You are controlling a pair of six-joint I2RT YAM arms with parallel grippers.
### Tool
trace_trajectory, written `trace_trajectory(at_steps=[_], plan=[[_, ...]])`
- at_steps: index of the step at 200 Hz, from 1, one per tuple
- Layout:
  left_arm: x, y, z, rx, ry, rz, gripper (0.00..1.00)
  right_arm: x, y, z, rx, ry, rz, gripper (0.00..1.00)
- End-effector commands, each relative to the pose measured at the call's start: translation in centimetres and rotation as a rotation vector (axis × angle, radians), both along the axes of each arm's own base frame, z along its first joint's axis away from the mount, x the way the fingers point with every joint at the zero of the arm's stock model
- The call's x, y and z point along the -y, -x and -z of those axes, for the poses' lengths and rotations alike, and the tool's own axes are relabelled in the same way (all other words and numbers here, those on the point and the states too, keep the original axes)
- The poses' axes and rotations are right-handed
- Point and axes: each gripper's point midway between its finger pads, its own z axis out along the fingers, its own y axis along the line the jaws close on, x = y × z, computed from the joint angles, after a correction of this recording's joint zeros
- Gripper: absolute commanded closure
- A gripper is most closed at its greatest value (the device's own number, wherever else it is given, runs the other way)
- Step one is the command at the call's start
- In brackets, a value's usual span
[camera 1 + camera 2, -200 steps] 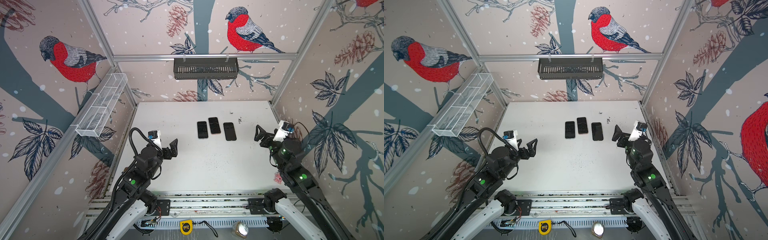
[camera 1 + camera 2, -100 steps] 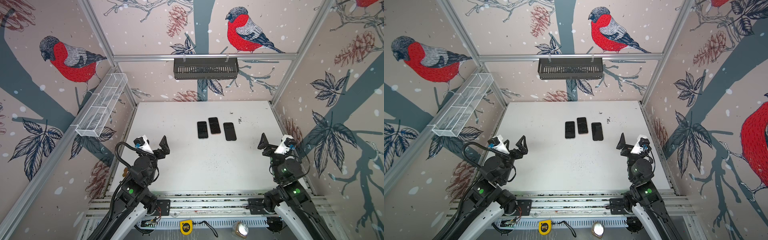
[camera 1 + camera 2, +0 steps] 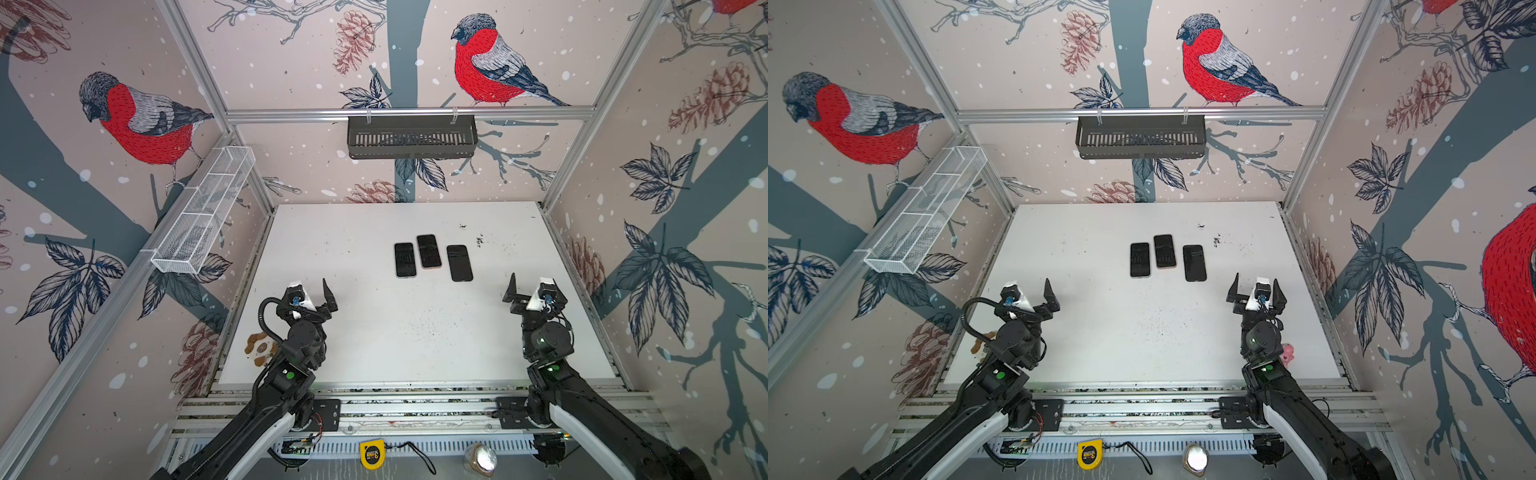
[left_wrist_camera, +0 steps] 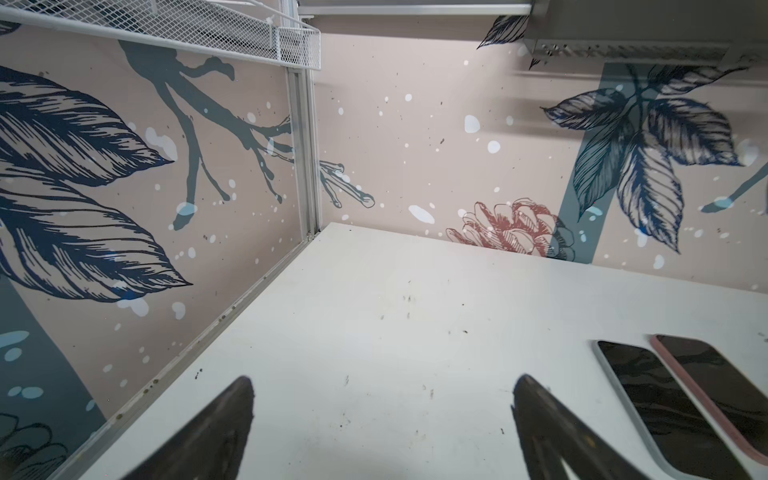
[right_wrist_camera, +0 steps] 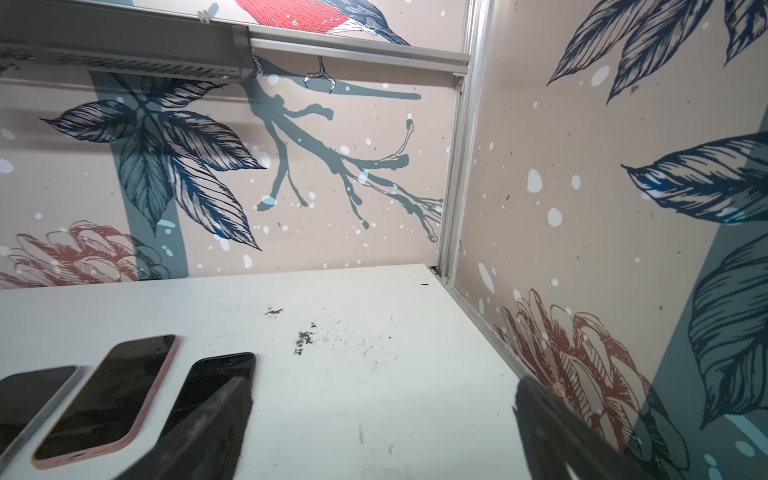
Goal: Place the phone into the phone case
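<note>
Three dark-screened phones lie side by side past mid-table in both top views. The left phone [image 3: 405, 260] [image 3: 1140, 259] [image 4: 665, 407] has a pale rim. The middle one [image 3: 428, 251] [image 3: 1165, 251] [image 5: 108, 395] has a pink rim. The right one [image 3: 459, 263] [image 3: 1194, 262] [image 5: 220, 370] is all black. My left gripper [image 3: 309, 297] [image 4: 384, 382] is open over bare table, nearer the front and left of them. My right gripper [image 3: 1256, 289] [image 5: 384, 384] is open and empty, nearer the front and right, with one finger overlapping the black phone in its wrist view.
A black slotted basket [image 3: 411, 137] hangs on the back wall and a white wire basket [image 3: 203, 220] on the left wall. Dark specks [image 3: 480, 240] mark the table behind the phones. A yellow tape measure [image 3: 372, 455] lies below the front rail. Walls stand close on both sides.
Both arms have drawn back toward the front rail and their wrists have turned to face the back wall. Both grippers stay open. The phones have not moved.
</note>
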Motion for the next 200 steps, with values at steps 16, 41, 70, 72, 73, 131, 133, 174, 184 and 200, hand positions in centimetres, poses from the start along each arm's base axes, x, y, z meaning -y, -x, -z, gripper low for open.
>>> trace_trajectory(at_steps=[16, 41, 70, 72, 73, 131, 133, 174, 184, 200], plan=[[-0.5, -1.3, -0.6, 0.078, -0.018, -0.024, 0.03, 1.3, 0.7, 1.7, 0.075, -0.035, 0.007, 0.0], [-1.2, -2.6, 1.3, 0.023, -0.055, -0.041, 0.03, 1.6, -0.4, 2.0, 0.087, -0.029, 0.036, 0.0], [-1.5, -4.1, 3.2, -0.031, -0.086, -0.038, 0.03, 1.5, -2.9, 3.8, 0.021, -0.015, 0.048, 0.0], [-1.5, -4.2, 3.3, -0.032, -0.088, -0.04, 0.03, 1.4, -3.0, 3.7, 0.022, -0.011, 0.047, 0.01], [-1.6, -4.3, 3.3, -0.034, -0.09, -0.042, 0.04, 1.4, -3.1, 3.7, 0.022, -0.011, 0.048, 0.01], [-3.4, -7.8, 4.4, -0.032, -0.15, -0.204, 0.03, 4.5, -7.4, 6.6, -0.149, -0.127, 0.146, 0.01], [-3.4, -7.9, 4.4, -0.029, -0.159, -0.198, 0.03, 4.6, -7.4, 6.6, -0.149, -0.126, 0.146, 0.0], [-5.7, -10.1, 5.9, -0.096, -0.034, -0.173, 0.02, 4.5, -7.3, 6.5, -0.145, -0.125, 0.144, 0.0], [-6.1, -10.6, 6.3, -0.108, 0.011, -0.122, 0.02, 4.5, -7.3, 6.5, -0.143, -0.125, 0.146, 0.0], [-5.9, -10.7, 6.2, -0.105, 0.014, -0.103, 0.02, 4.5, -7.3, 6.5, -0.145, -0.125, 0.146, 0.0]])
